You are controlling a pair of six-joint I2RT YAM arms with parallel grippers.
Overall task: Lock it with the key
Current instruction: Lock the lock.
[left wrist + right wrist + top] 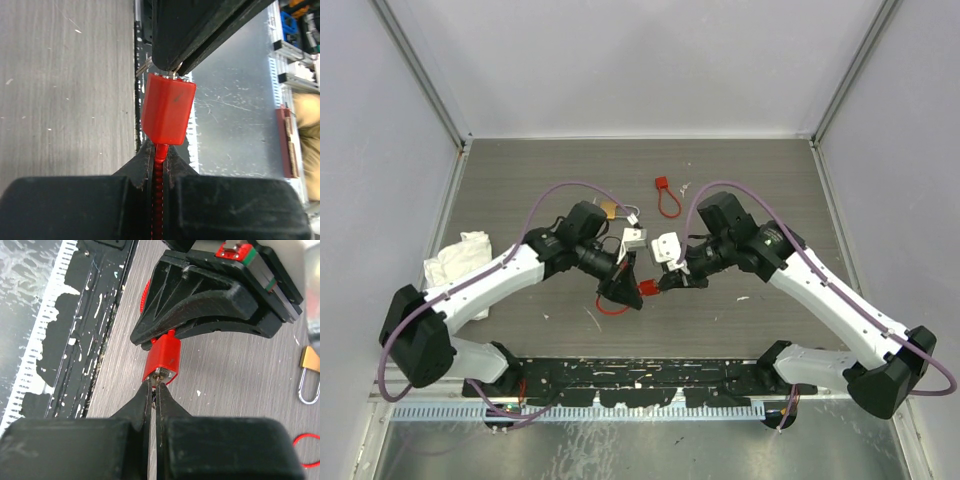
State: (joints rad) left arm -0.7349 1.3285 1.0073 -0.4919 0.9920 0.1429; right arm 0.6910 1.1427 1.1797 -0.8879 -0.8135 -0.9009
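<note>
Nearest the overhead camera, the bases of the white-and-black left arm (485,285) and right arm (830,295) are seen at the edge of a grey wood-grain table (770,170), and both arms are bent inward to meet over its middle. The left gripper (159,152) is clamped tight on a ribbed red plastic cable (159,165), just below a small boxy red plastic lock body (167,107), which is held between the two grippers. The right gripper (154,387) is pressed together on the key (144,66), a tiny bunch with thin silver blades. Most of the bunch is hidden by the black fingers.

A slip is judged the main risk. If the key is turned off-axis, the blade may be twisted out of the pinch, or the lock body may be spun on its cable instead of being locked.

The key is pinched at the very fingertips of the right gripper, and a little metal is shown where they meet the end face of the lock body. How far the blade is inserted cannot be told.
</note>
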